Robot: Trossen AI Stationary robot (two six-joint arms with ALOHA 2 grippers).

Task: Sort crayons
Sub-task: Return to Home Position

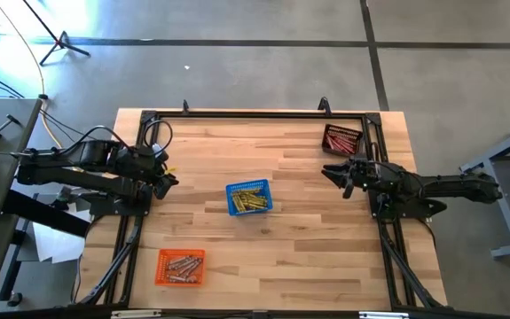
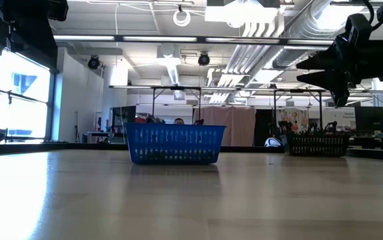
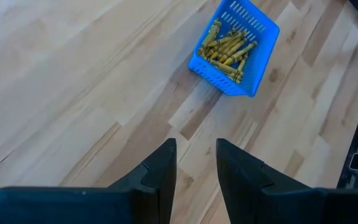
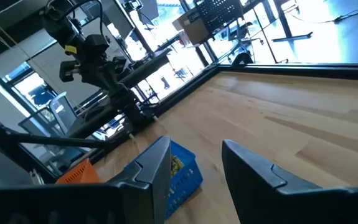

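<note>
Holding crayons: one blue basket, one orange basket, one black basket; left gripper, right gripper both open.

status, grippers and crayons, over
Left gripper and right gripper open, empty. Thin red crayons in dark mesh basket, thin yellow crayons in blue mesh basket.

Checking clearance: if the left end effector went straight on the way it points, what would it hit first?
The left end effector would probably meet bare table first, short of the blue basket; depth is unclear.
</note>
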